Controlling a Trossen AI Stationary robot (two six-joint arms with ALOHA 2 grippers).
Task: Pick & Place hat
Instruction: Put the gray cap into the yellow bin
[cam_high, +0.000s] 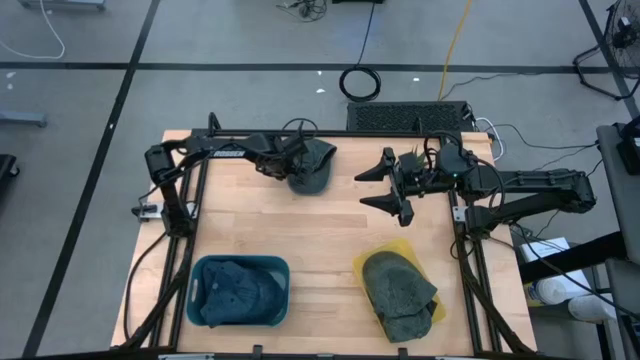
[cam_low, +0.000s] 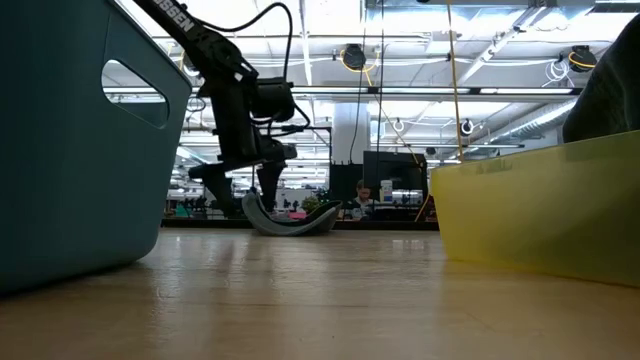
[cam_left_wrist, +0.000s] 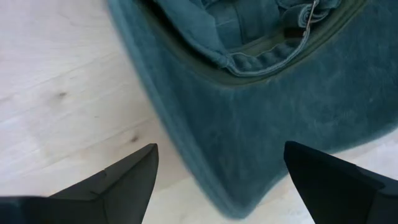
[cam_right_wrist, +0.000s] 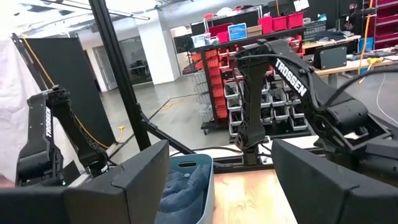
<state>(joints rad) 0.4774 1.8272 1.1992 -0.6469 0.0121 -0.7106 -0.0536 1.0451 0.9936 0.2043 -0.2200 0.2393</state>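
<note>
A dark teal denim hat (cam_high: 312, 166) lies upturned on the wooden table (cam_high: 330, 250), its stitched inner band showing, directly beneath the left gripper (cam_high: 290, 160), whose fingers (cam_left_wrist: 118, 180) are spread apart above the brim. The right gripper (cam_high: 385, 187), raised beside it, is also spread. Nearer the front stand a teal bin (cam_high: 238, 291) and a yellow tray (cam_high: 400, 285), both holding more hats.

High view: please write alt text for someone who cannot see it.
The left gripper hangs open over a dark teal hat at the far side of a wooden table. The right gripper waits open nearby. Nearer the camera, a teal bin and a yellow bin each hold hats.
</note>
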